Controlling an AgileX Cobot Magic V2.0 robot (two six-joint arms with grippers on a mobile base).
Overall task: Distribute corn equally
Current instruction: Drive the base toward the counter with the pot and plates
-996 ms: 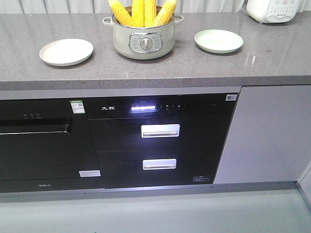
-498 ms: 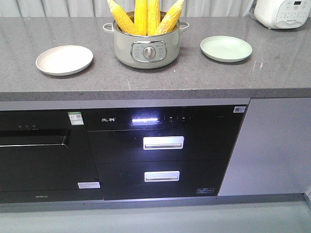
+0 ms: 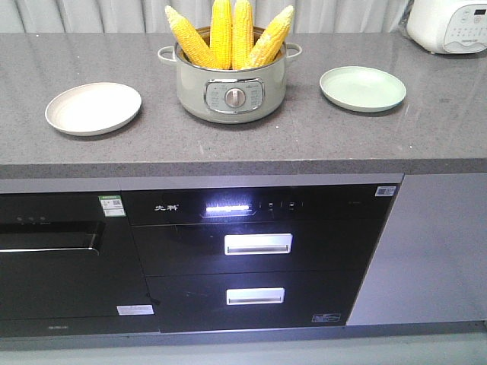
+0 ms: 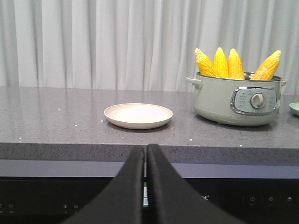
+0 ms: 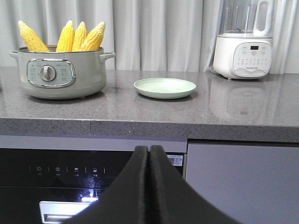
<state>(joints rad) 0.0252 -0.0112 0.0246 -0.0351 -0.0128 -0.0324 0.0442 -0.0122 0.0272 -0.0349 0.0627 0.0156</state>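
All of the corn (image 3: 228, 34) is in one place: four bright yellow cobs standing tips-up in a pale green round electric pot (image 3: 232, 95) with a silver dial panel on its front. The outer two cobs lean outward against the rim and the middle two stand pretty much upright, side by side. The pot sits toward the back of a grey speckled stone countertop (image 3: 304, 133), roughly between two plates. A cream-coloured round shallow plate (image 3: 93, 108) is off to its left and a mint green round shallow plate (image 3: 362, 88) is off to its right, both well apart from the pot. Over in the far right corner there's a white blender-type appliance with a clear jug on top (image 5: 243, 51), and white pleated curtains (image 4: 93, 42) hang behind the whole counter. Below the counter is a glossy black built-in drawer unit (image 3: 251, 258) with two silver handles and a lit strip on its control panel. The left gripper (image 4: 145, 149) is low down in front of the counter edge, its black fingers pressed flat together with nothing between them. Same deal with the right gripper (image 5: 149, 149): closed tight on nothing, sitting below counter level with the green plate up ahead of it.
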